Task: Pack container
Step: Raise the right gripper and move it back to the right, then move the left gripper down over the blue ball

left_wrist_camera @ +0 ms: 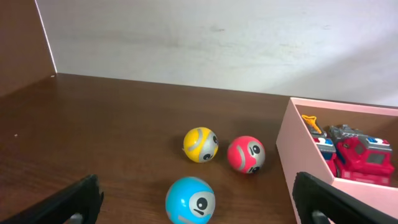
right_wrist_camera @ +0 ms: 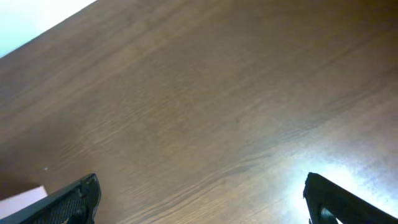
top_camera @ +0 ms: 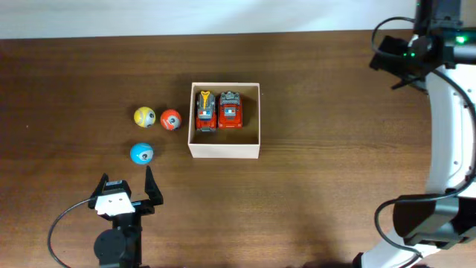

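Three balls lie ahead of the left pincer, whose jaws stand wide apart, gripping nothing. The blue ball is nearest, just beyond its fingertips. Farther out, a yellow ball and a red ball sit side by side. Ahead and to its right stands one container on the counter, near the red ball but apart. It holds two toys against its far wall: a grey-and-orange car and a red car. Farthest off, the right pincer hangs spread wide and empty above bare wood.
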Motion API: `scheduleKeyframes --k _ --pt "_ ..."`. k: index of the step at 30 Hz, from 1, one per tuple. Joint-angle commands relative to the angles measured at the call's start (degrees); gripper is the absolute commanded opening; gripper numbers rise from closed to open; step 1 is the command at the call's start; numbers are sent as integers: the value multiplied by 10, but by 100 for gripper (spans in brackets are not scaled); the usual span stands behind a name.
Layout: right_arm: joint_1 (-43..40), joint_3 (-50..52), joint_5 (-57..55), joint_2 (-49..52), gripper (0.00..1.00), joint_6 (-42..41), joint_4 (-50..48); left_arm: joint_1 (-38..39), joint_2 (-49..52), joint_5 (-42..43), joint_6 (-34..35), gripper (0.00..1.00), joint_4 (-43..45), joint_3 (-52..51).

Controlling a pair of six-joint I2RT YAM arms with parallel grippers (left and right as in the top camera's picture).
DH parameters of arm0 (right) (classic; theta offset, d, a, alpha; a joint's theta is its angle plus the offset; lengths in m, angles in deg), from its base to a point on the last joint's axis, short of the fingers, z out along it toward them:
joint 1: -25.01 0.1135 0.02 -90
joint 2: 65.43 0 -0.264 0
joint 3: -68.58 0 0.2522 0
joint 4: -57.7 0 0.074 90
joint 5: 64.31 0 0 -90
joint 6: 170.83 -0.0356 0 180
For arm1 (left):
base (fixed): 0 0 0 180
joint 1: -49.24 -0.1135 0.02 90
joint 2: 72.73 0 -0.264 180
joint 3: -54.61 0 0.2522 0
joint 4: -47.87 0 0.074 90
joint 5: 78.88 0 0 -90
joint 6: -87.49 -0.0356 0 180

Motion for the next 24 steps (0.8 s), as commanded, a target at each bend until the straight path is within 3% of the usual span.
scheduleKeyframes --k 1,5,10,16,21,24 --pt "-2 5 -5 12 99 -10 7 2 -5 4 -7 99 -4 -1" --pt "-1 5 -5 12 99 -10 7 2 -5 3 -7 99 9 -1" --pt "-1 5 -5 12 99 -10 7 2 -4 58 -6 99 34 0" --pt "-1 5 -5 12 99 -10 7 2 38 57 23 99 -14 59" --pt "-1 5 -5 12 99 -10 7 1 183 49 23 99 -69 184" --pt "-1 5 -5 12 99 -10 7 1 366 43 14 99 -142 336"
